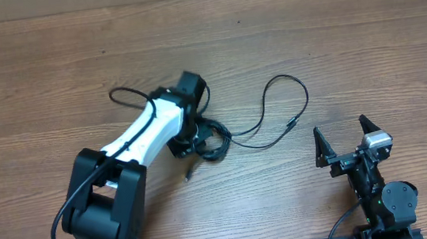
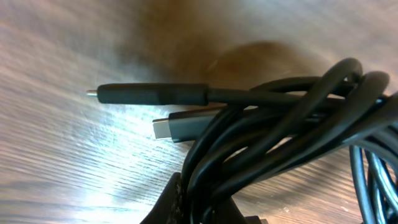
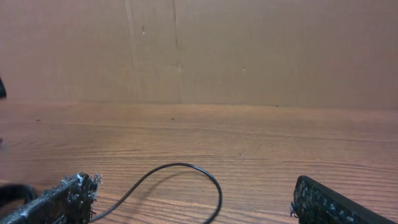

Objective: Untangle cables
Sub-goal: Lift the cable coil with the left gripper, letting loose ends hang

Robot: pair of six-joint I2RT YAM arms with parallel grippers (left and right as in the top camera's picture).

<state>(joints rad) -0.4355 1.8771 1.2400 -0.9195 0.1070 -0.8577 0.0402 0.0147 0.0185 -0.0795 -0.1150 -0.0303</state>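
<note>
The black cables (image 1: 215, 145) lie tangled in a knot at the table's middle. One strand loops out to the right (image 1: 293, 85) and ends in a small plug (image 1: 293, 119). My left gripper (image 1: 198, 139) is down on the knot and shut on several strands of the cables (image 2: 261, 155). Two plug ends (image 2: 149, 94) stick out to the left of the bundle, just above the wood. My right gripper (image 1: 340, 130) stands open and empty at the right, apart from the cables. The loose cable loop (image 3: 186, 167) lies on the wood ahead of my right gripper (image 3: 193, 190).
Another thin loop (image 1: 122, 93) curls out at the left behind the white left arm (image 1: 143, 131). A small plug tip (image 1: 189, 172) lies in front of the knot. A brown cardboard wall (image 3: 249, 50) stands at the table's far edge.
</note>
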